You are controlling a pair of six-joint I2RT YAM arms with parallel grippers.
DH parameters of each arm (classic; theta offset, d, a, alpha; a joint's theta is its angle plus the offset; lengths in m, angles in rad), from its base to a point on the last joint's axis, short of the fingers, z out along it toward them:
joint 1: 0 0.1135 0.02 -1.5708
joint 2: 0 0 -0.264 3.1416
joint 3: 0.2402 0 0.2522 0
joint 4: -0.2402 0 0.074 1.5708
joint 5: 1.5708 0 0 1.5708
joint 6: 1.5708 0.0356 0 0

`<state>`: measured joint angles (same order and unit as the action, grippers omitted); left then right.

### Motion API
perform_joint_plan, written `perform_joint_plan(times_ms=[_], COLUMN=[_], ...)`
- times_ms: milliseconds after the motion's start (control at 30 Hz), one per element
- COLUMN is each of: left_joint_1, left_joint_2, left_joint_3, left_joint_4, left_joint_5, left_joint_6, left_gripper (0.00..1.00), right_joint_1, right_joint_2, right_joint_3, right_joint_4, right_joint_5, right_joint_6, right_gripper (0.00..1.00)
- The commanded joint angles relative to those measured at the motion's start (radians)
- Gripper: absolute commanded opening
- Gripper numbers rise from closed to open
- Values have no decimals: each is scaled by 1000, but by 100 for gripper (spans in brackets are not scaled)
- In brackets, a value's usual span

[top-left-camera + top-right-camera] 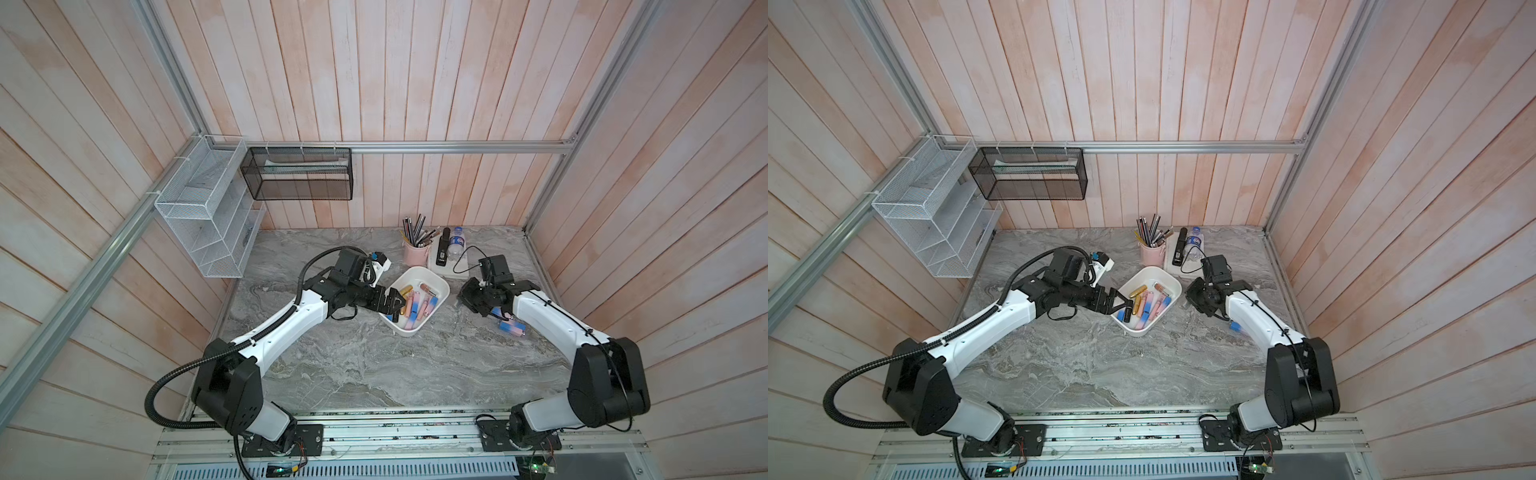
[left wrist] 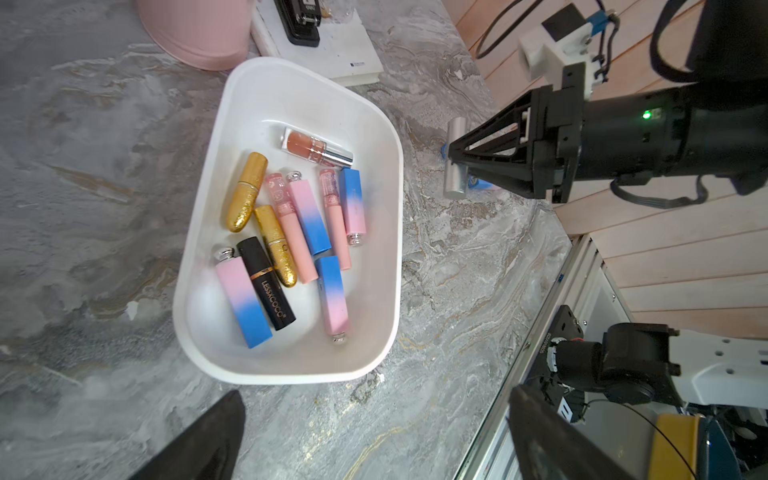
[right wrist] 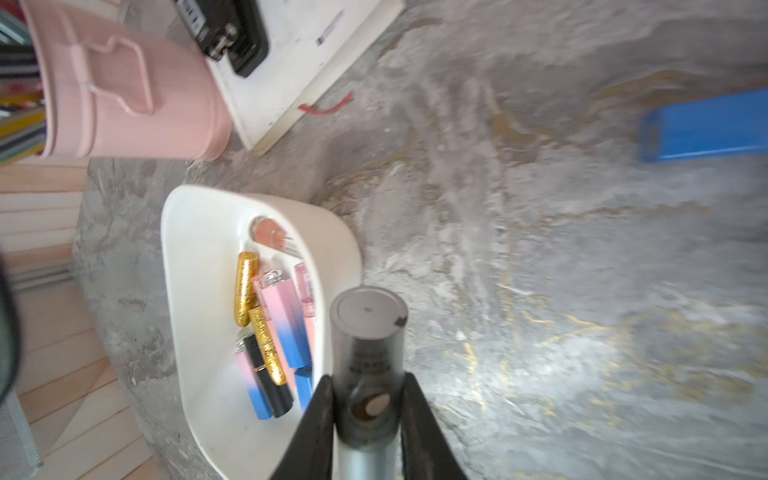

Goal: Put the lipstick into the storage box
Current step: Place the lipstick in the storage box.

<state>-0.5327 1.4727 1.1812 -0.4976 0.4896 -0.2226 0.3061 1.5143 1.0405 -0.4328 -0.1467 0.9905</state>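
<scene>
Gripping a silver-grey lipstick (image 3: pixel 368 328) just beside the white storage box (image 3: pixel 187 291), the right jaws should clear the rim before releasing it — the left jaws gape wide over the box.

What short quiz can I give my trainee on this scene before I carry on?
1. True or false: the right gripper is shut on a silver lipstick.
2. How many gold lipsticks lie in the storage box? A one, B two, C four.
3. Fill in: the left gripper is ____ (open or shut).
Key: 1 true; 2 B; 3 open.
</scene>
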Motion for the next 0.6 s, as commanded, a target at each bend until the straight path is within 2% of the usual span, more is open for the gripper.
perform_joint_plan(times_ms=[0, 233, 433, 567], left_joint_1=[25, 48, 60, 65], left_joint_2=[-64, -131, -160, -166], left_joint_3=[-31, -71, -94, -107], left_joint_4=[37, 27, 28, 39], left_joint_5=[-10, -18, -25, -24], left_joint_6=[-1, 5, 0, -3], left_gripper=[100, 100, 100, 100], right_joint_1=[74, 183, 195, 194], right_joint_2=[83, 304, 444, 470], right_joint_3=[81, 260, 342, 363], right_joint_4=[54, 83, 84, 84], right_joint_5=[26, 2, -31, -43], right_joint_6=[28, 17, -5, -46], right_gripper=[25, 26, 27, 33])
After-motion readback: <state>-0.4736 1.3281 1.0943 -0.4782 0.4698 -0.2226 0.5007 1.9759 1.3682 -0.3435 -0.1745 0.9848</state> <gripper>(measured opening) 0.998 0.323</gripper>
